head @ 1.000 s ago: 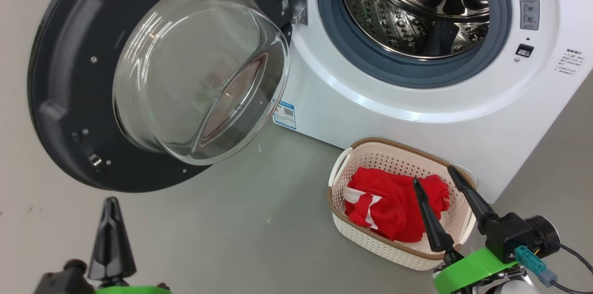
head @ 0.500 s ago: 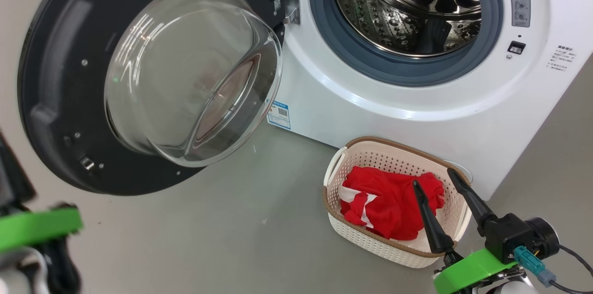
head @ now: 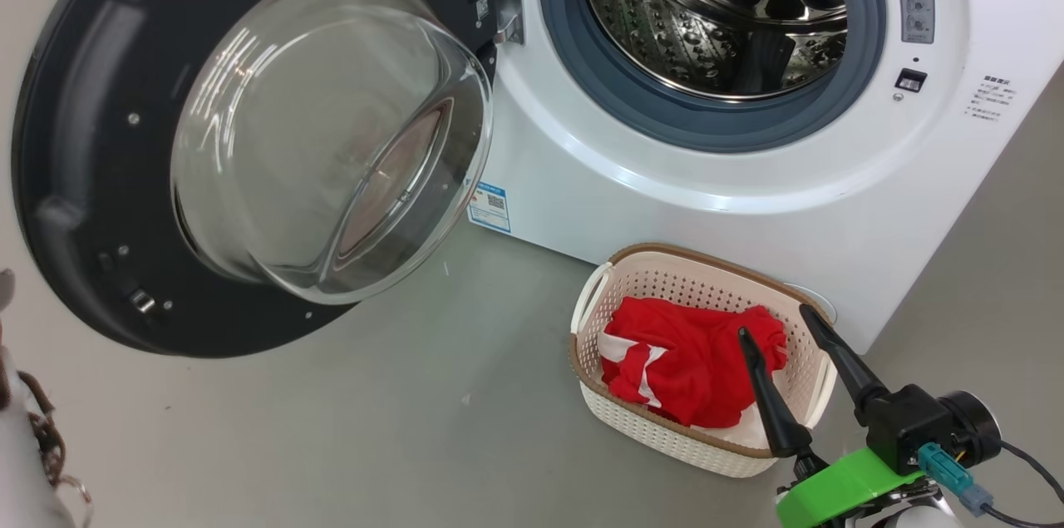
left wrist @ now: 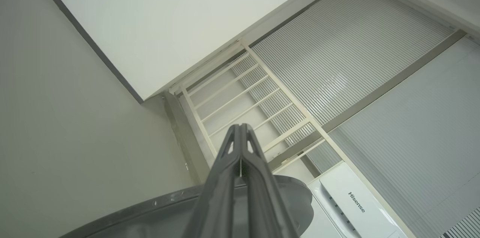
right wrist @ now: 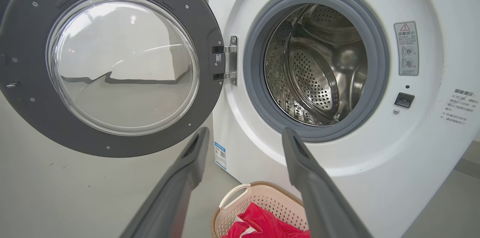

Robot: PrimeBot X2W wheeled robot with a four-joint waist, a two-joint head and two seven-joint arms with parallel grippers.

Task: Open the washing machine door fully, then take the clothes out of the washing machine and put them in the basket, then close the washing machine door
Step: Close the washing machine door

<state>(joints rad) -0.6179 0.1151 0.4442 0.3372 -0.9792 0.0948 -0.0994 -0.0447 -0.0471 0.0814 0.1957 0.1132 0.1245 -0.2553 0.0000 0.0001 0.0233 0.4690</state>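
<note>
The door [head: 324, 137] stands swung wide at the upper left, and the washing machine [head: 706, 195] is at the upper right. Red clothes [head: 682, 362] lie in the basket [head: 657, 432] on the floor [head: 416, 428], lower right. The right pincer [head: 773, 322] gapes open beside them, holding nothing. The left pincer [left wrist: 240, 129] is closed, holding nothing.

My left gripper [left wrist: 240, 133] has its two dark fingers pressed flat together, tips pointing straight out from my wrist, while my right gripper [head: 773, 322] holds its fingers spread wide apart.
</note>
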